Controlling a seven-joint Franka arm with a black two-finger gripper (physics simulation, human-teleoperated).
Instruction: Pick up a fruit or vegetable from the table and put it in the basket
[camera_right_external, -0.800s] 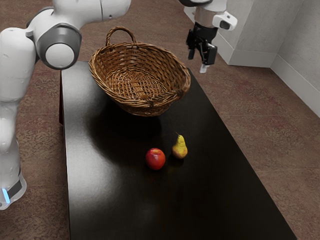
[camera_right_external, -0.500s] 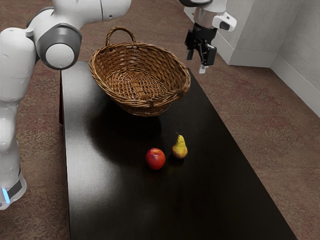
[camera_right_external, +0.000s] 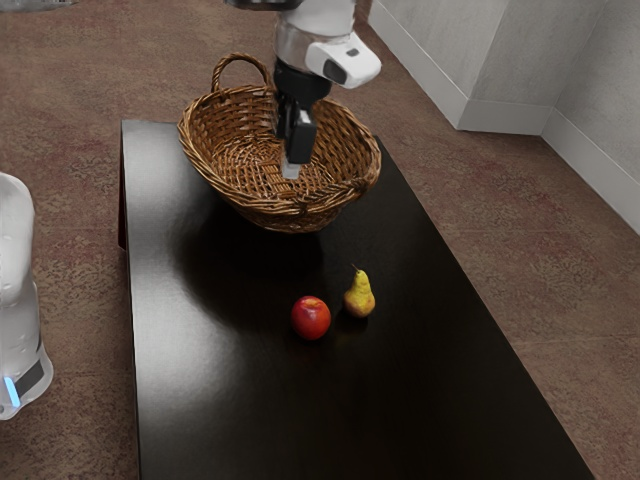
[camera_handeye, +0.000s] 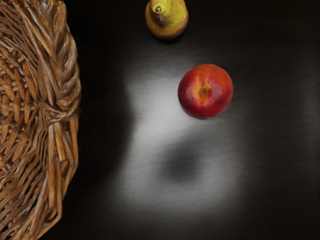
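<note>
Wicker basket (camera_right_external: 285, 215): 1, red fruit (camera_right_external: 311, 318): 1, pear (camera_right_external: 359, 298): 1, gripper (camera_right_external: 291, 160): 1, can't tell how wide

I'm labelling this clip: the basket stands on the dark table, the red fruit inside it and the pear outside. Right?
The red fruit isn't inside: the exterior view shows it on the table, outside the basket. The rest holds, pear included.
</note>
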